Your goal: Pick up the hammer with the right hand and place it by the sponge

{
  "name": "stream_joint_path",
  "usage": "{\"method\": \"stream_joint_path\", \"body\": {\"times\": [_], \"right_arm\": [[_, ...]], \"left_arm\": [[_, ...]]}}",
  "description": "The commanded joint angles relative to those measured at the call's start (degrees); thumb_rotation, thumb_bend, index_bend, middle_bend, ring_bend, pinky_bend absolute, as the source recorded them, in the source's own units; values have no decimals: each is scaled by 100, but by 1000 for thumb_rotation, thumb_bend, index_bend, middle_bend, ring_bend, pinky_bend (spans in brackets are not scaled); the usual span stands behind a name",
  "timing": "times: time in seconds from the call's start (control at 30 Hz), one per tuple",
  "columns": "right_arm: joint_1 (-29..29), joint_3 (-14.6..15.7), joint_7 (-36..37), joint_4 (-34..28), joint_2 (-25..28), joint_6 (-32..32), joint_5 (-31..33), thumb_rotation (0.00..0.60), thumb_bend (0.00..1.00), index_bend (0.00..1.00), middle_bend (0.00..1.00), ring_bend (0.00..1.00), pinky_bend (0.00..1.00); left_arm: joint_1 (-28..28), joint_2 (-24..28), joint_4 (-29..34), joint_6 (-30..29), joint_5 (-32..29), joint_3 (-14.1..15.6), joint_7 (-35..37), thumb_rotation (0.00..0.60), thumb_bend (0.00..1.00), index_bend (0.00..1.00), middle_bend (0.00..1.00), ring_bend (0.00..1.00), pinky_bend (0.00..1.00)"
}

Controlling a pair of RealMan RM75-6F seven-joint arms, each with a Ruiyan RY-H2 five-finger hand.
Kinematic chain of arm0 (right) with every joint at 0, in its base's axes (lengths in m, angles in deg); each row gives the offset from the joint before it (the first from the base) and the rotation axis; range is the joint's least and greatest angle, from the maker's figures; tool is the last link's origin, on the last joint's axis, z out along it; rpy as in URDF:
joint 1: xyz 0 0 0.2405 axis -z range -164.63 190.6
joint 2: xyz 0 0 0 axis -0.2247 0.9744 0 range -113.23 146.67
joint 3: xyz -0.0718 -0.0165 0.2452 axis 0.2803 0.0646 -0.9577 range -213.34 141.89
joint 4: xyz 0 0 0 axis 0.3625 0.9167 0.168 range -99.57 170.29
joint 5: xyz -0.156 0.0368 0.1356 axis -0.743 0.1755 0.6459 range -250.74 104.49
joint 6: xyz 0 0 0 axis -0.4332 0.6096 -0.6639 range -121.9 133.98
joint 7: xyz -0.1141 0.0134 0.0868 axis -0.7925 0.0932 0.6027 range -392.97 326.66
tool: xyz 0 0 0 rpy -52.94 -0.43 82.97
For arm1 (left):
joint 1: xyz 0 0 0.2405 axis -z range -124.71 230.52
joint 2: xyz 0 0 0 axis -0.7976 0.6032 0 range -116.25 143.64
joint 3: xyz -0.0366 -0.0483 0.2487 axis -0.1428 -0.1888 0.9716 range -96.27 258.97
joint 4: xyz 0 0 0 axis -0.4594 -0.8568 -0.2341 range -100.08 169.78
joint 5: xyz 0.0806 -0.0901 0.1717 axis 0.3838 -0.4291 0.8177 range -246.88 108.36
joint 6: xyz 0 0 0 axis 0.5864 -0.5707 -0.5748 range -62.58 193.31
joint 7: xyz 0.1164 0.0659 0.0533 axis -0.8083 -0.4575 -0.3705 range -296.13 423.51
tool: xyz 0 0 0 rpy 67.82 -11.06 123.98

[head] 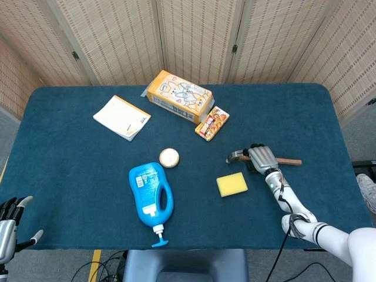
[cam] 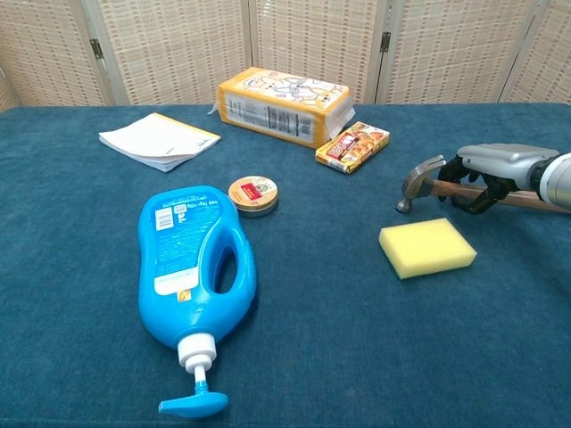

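The hammer (head: 237, 156) (cam: 419, 181), with a steel head and wooden handle, lies low over the blue table just behind the yellow sponge (head: 231, 184) (cam: 426, 247). My right hand (head: 262, 158) (cam: 492, 166) covers the middle of the handle, its fingers curled around it. The handle's end (head: 294, 161) sticks out to the right of the hand. The head looks to be touching the cloth or just above it. My left hand (head: 8, 227) shows at the bottom left corner of the head view, empty, with fingers apart.
A blue detergent bottle (head: 151, 194) (cam: 194, 267) lies on its side at centre left, with a small round tin (head: 168, 157) behind it. At the back lie a notepad (head: 121, 117), a yellow box (head: 179, 96) and a snack pack (head: 212, 123).
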State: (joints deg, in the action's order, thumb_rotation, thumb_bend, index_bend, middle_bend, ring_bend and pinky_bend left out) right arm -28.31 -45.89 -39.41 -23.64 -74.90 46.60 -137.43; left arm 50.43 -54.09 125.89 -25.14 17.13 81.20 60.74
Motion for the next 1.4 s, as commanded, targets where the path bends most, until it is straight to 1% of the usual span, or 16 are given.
{"method": "stream_joint_path", "body": {"times": [0.03, 0.37, 0.57, 0.67, 0.77, 0.87, 0.93, 1.17, 1.23, 1.33, 1.4], "right_arm": [[1, -6, 16, 1, 1, 18, -1, 600, 548, 461, 490, 234, 235], [16, -11, 104, 56, -49, 118, -53, 600, 598, 513, 542, 273, 235], [112, -41, 423, 64, -73, 420, -264, 600, 641, 602, 630, 352, 235], [175, -38, 632, 37, -43, 603, -426, 600, 660, 640, 655, 385, 237], [241, -20, 849, -41, 27, 786, -607, 600, 673, 666, 675, 417, 262], [324, 14, 1039, -189, 148, 1070, -855, 600, 690, 682, 703, 471, 312], [400, 44, 1144, -319, 251, 1332, -1049, 600, 695, 692, 724, 507, 367], [712, 229, 1170, -685, 577, 2192, -1607, 600, 695, 716, 768, 571, 536], [797, 321, 1147, -847, 688, 2334, -1743, 600, 695, 721, 777, 586, 612], [888, 492, 1031, -1048, 840, 2497, -1988, 600, 696, 722, 786, 600, 693], [942, 600, 921, -1151, 921, 2598, -2142, 600, 695, 722, 791, 606, 722]], "left_arm": [[-2, -2, -4, 1, -2, -1, 1, 600, 209, 174, 200, 120, 144], [-14, -3, -10, 9, -11, 2, -29, 600, 209, 174, 199, 120, 144], [-35, 6, -3, -6, -6, 11, -38, 600, 209, 173, 199, 120, 144], [-42, 13, 8, -26, 11, 11, -43, 600, 209, 173, 199, 120, 144], [-45, 24, 28, -42, 27, 7, -48, 600, 209, 173, 199, 120, 144], [-46, 35, 46, -51, 41, 8, -65, 600, 210, 173, 199, 120, 144], [-45, 43, 61, -51, 48, 9, -76, 600, 209, 173, 199, 120, 144], [-29, 42, 90, -10, 51, 14, -121, 600, 210, 173, 199, 120, 144], [-13, 36, 99, 27, 57, 22, -132, 600, 210, 173, 199, 120, 143], [11, 42, 120, 67, 77, 33, -148, 600, 209, 173, 199, 120, 144], [14, 43, 125, 65, 85, 32, -146, 600, 209, 173, 199, 120, 144]]}}
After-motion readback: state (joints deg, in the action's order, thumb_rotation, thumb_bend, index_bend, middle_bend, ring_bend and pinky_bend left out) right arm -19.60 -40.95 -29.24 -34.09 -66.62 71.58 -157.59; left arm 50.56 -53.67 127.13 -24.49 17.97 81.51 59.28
